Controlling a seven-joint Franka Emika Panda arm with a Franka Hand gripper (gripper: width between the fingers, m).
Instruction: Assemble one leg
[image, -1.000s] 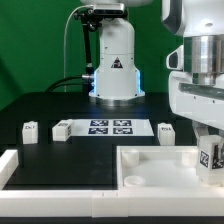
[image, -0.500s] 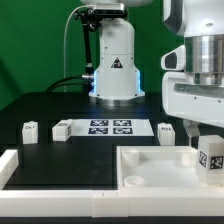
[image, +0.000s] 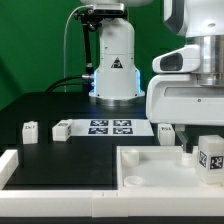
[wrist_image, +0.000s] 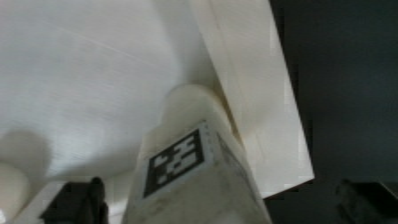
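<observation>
Leg (image: 211, 158) released; hand (image: 200, 147) opened wide, gripper turned.

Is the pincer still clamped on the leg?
No: the pincer stands open, its fingertips clear of the leg, which stands in the panel.

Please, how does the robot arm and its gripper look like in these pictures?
The arm is white and rounded, with a silver metal ring above the gripper. The gripper has a boxy white housing and dark fingertips.
</observation>
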